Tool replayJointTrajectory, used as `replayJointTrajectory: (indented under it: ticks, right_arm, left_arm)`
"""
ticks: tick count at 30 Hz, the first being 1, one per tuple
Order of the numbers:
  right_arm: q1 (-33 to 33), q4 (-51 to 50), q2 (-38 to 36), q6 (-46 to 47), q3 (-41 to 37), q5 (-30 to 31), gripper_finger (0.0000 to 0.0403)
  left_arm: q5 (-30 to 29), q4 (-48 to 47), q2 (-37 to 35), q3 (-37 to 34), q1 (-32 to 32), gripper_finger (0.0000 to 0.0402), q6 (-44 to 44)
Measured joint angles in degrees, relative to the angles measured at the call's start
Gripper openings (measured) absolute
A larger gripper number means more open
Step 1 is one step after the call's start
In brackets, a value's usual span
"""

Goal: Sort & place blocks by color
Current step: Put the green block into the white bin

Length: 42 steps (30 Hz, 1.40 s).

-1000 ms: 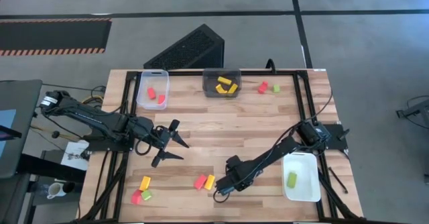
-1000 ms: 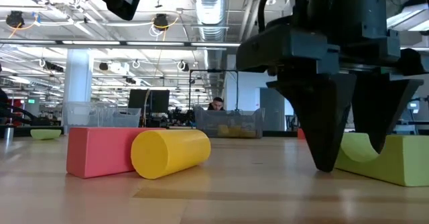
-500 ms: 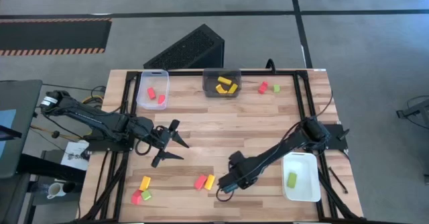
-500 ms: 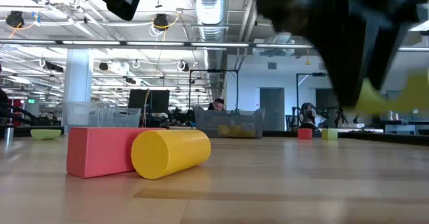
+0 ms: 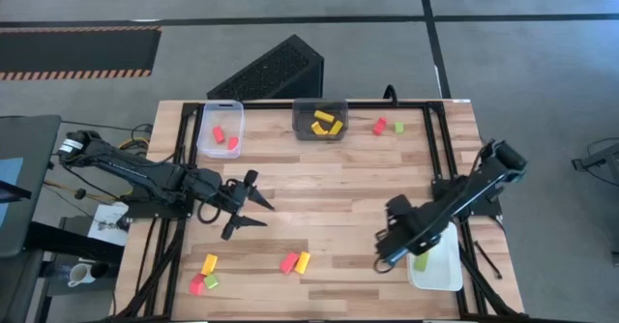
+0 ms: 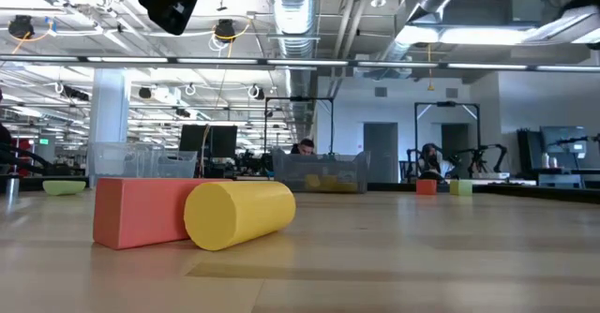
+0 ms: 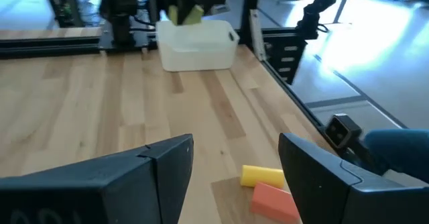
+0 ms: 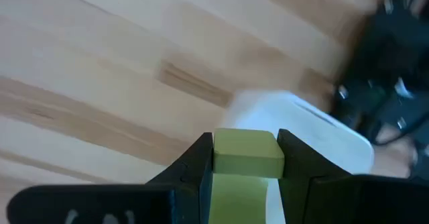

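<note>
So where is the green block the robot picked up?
The green block is clamped in the right hand, lifted beside the white tray at the table's right.

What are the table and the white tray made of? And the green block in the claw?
The table looks like wood: pale planks with grain lines and a light sheen. The white tray is probably plastic: smooth, one plain colour, rounded rim. The green block, held in the right claw, has a matte, even face, maybe painted wood or foam; the look can't settle which.
</note>
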Motion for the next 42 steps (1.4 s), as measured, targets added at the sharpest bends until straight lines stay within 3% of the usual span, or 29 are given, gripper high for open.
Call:
replayJointTrajectory:
  ticks: [9,14,21,29,42]
  right_arm:
    - [7.7,8.0,-11.8,9.8,-17.2,-1.6,0.0122]
    - [13.3,10.3,-13.3,12.9,-20.6,-1.6,0.0122]
    - [20.7,11.7,-12.8,15.3,-22.6,-1.2,0.0122]
    - [24.6,10.7,-12.2,11.8,-23.7,2.9,0.0122]
    - [24.3,20.5,-15.5,-1.3,-28.4,3.9,0.0122]
  left_arm:
    - [-5.0,-1.1,0.0,0.0,0.0,0.0203,-4.9]
    - [-7.9,-1.1,0.0,0.0,0.0,0.0203,-9.6]
    - [-18.1,-0.9,0.0,0.0,0.0,0.0203,-18.0]
    - [-32.9,0.3,0.0,0.0,0.0,0.0203,-22.9]
    - [-40.2,2.9,0.1,0.0,-0.1,0.0203,-27.5]
